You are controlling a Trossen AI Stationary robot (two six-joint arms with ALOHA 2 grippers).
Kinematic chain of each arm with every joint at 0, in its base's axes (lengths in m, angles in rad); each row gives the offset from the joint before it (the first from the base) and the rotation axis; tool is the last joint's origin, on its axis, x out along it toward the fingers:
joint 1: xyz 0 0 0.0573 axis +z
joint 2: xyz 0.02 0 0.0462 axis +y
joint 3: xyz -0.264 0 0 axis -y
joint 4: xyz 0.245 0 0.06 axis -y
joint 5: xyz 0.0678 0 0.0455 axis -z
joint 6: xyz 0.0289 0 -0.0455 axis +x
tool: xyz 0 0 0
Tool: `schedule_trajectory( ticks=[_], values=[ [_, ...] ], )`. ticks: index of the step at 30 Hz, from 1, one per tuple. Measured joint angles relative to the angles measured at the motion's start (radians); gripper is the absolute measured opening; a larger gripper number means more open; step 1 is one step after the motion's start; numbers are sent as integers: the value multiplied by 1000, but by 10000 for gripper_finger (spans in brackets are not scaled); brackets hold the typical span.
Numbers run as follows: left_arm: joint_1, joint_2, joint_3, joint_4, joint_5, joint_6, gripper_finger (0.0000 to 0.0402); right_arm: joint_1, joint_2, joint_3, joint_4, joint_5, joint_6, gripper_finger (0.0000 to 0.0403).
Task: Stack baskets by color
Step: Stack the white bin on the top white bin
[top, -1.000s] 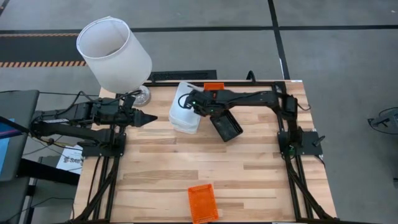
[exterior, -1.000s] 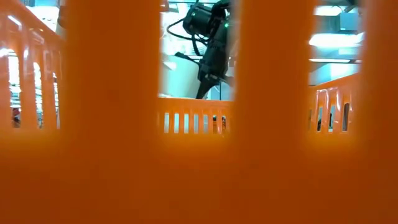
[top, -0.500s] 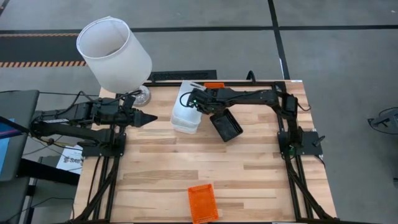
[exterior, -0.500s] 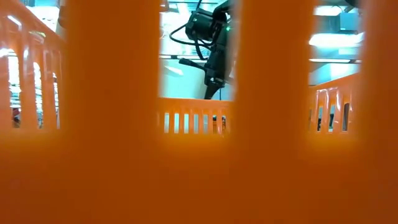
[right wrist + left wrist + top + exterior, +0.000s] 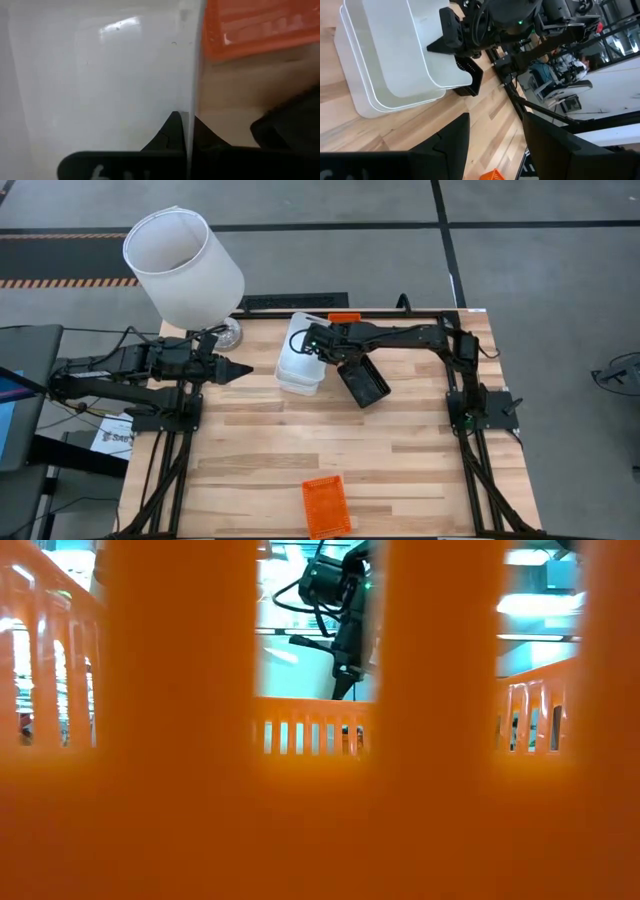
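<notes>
A white basket (image 5: 298, 348) sits tilted in another white basket (image 5: 360, 95) at the table's far middle, with my right gripper (image 5: 320, 347) shut on its right wall. A black basket (image 5: 363, 381) lies just right of them. One orange basket (image 5: 345, 317) lies at the far edge. A second orange basket (image 5: 327, 506) lies at the near edge and fills the low view. My left gripper (image 5: 240, 368) hovers open left of the white baskets, touching nothing. My right gripper pinches the upper white basket's right side wall at its rim (image 5: 191, 107), one finger inside the basket and one outside. The fingers come from above, slanting down from the table's right. The basket rests tilted inside the white basket below it.
A large white lampshade (image 5: 183, 265) stands at the far left corner, beside the left arm. The table's middle and near left are bare wood (image 5: 250, 450). The black basket (image 5: 295, 125) lies close under the right arm.
My right gripper has tipped a little while staying shut on the white basket. The basket has shifted slightly toward the far right and lies more squarely over the white basket beneath it.
</notes>
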Motion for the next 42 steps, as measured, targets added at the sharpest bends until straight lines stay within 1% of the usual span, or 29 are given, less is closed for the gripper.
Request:
schedule_trajectory(
  ticks=[8,14,20,23,31,34,38,42],
  values=[
    [0,0,0,0,-1,0,171,-2,0,0,1,0,-6,3],
    [0,0,0,0,-3,0,171,-4,0,0,6,0,-72,8],
    [0,0,0,0,-4,0,171,-4,0,0,10,-3,-91,46],
    [0,0,0,0,-4,0,171,-4,0,0,32,-28,-110,63],
    [0,0,0,0,-4,12,171,-4,-1,0,56,-60,-113,83],
    [0,0,0,0,-4,12,171,-4,-1,0,55,-93,-144,92],
    [0,0,0,0,-7,12,171,-4,-1,0,31,-131,-160,108],
    [0,0,0,0,-9,12,171,-4,-1,0,-32,-135,-162,124]
  ],
)
